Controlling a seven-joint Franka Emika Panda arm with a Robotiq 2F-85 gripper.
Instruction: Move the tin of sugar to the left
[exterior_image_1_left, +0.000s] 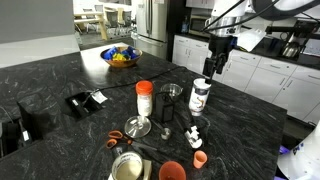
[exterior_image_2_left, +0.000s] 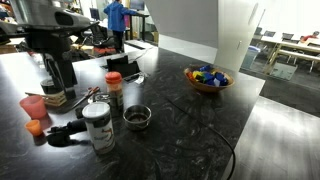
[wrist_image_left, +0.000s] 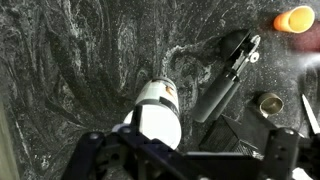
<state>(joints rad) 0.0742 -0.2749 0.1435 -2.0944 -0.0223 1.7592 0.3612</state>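
The tin of sugar (exterior_image_1_left: 201, 96) is a tall white canister with a white top and dark label marks. It stands upright on the black marbled counter (exterior_image_1_left: 60, 75), to the right of a glass cup (exterior_image_1_left: 170, 100). It also shows in an exterior view (exterior_image_2_left: 98, 127) and in the wrist view (wrist_image_left: 158, 112). My gripper (exterior_image_1_left: 218, 60) hangs above the tin and touches nothing. It also shows in an exterior view (exterior_image_2_left: 55, 80). In the wrist view my gripper (wrist_image_left: 190, 152) is open, with the tin below it near one finger.
A white container with an orange lid (exterior_image_1_left: 144, 97) stands left of the glass cup. A bowl of colourful things (exterior_image_1_left: 120, 56) sits far back. A shallow silvery tin (exterior_image_1_left: 128, 165), orange cups (exterior_image_1_left: 172, 171), a glass lid (exterior_image_1_left: 138, 127) and a black box (exterior_image_1_left: 85, 100) lie nearer.
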